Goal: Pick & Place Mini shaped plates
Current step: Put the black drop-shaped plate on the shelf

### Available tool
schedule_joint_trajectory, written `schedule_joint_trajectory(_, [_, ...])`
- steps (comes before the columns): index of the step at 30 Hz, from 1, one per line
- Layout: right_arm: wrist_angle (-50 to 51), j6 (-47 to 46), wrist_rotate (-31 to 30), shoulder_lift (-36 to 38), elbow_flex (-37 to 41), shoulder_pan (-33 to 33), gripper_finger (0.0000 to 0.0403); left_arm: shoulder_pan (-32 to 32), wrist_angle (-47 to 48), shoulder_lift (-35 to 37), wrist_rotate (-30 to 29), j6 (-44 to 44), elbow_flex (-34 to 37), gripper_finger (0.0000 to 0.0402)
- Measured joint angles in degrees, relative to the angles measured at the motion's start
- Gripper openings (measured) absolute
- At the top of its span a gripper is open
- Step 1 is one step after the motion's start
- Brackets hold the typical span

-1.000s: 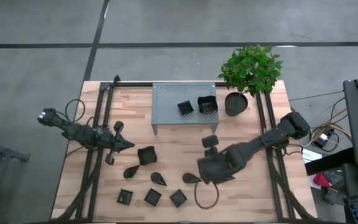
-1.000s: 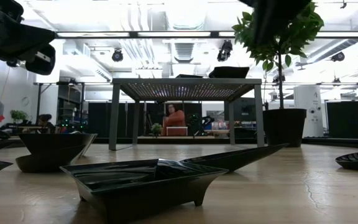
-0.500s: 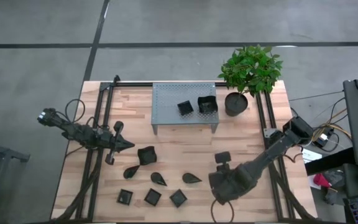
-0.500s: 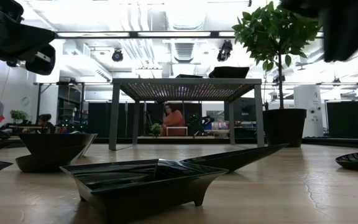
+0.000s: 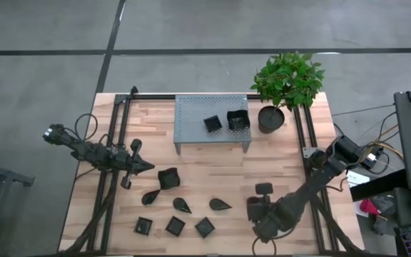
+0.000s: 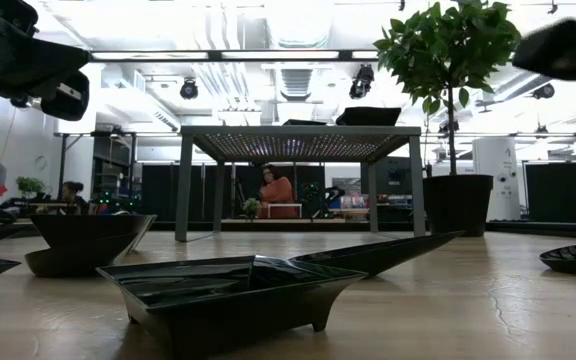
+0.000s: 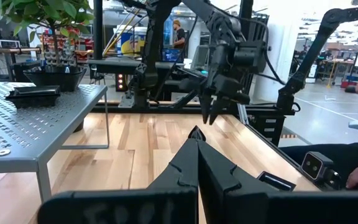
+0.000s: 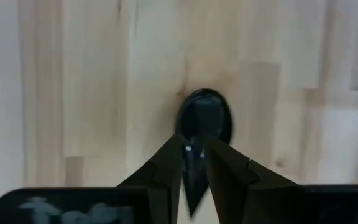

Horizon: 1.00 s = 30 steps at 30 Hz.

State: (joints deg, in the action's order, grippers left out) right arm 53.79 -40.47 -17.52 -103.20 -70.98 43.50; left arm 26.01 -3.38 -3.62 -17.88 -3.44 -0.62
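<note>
The wooden table (image 5: 284,164) carries a grey perforated stand (image 5: 191,121) at its far edge, well beyond both grippers; a potted plant (image 5: 270,118) stands just beside the stand.

The right gripper (image 5: 252,213) hovers above the near right part of the table; its fingers (image 8: 178,149) stand narrowly apart and hold nothing. The left gripper (image 5: 148,166) waits over the left side of the table; its fingers (image 7: 191,155) are pressed together and empty.

Mini shaped plates, located from the right gripper:
- two square plates (image 5: 212,123) (image 5: 237,120) lie on the stand, well apart from the gripper;
- one wavy-edged square plate (image 5: 168,178) lies on the table, closer to the left gripper's tip;
- one teardrop plate (image 5: 220,205) lies flat on the wood just ahead of the fingertips; in the right wrist view its pointed end (image 8: 191,180) shows through the finger gap;
- three further teardrop plates (image 5: 183,205) (image 5: 150,196) lie farther out on the same side;
- three small square plates (image 5: 204,227) (image 5: 175,226) (image 5: 143,225) form a row along the near edge.
</note>
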Motion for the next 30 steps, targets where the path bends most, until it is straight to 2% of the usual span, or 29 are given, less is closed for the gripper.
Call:
schedule_joint_trajectory(14, [-10.1, -3.1, 0.1, 0.0, 9.2, 0.9, 0.0067, 0.0, 0.0, 0.0, 0.0, 0.0, 0.0, 0.0])
schedule_joint_trajectory(30, [-11.8, -6.0, 1.0, 0.0, 11.9, 0.9, 0.0039, 0.0, 0.0, 0.0, 0.0, 0.0, 0.0, 0.0])
